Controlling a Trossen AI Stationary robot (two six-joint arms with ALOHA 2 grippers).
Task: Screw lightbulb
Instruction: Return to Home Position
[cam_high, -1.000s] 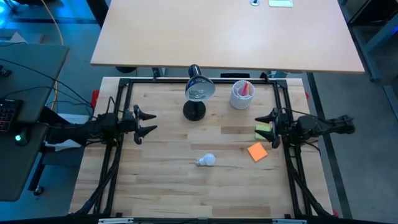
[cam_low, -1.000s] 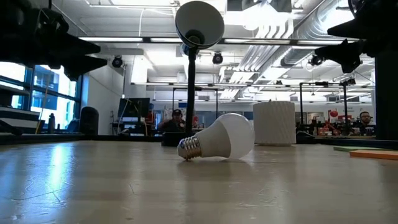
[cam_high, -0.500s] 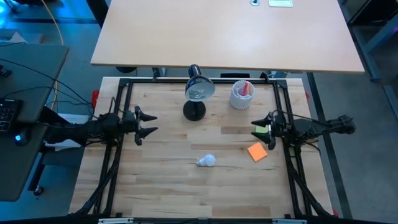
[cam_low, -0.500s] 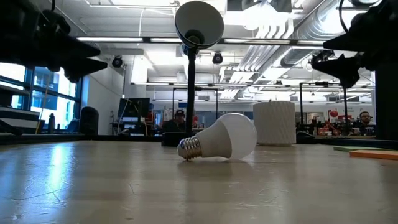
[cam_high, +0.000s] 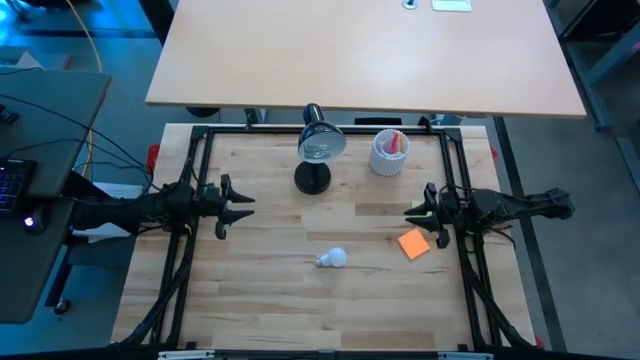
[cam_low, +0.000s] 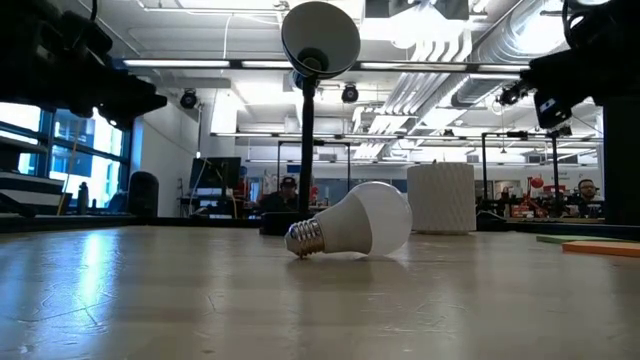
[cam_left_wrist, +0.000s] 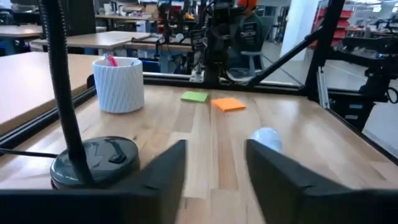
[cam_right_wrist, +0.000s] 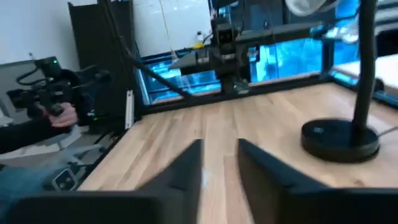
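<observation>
The white lightbulb lies on its side on the wooden table, its screw base pointing toward the table's left; no gripper touches it. The black desk lamp stands at the far middle on its round base, with the shade above it. My left gripper hovers at the left, open with nothing between its fingers. My right gripper hovers at the right, open by a narrower gap, also with nothing in it. In the left wrist view the lightbulb lies ahead.
A white ribbed cup with a pink thing in it stands right of the lamp. An orange sticky note and a green one lie near my right gripper. A black frame borders the table. People show in the room behind.
Both grippers have drawn their fingers closer together, the right more than the left. My right gripper has shifted slightly toward the table's middle. The lightbulb has stayed where it was.
</observation>
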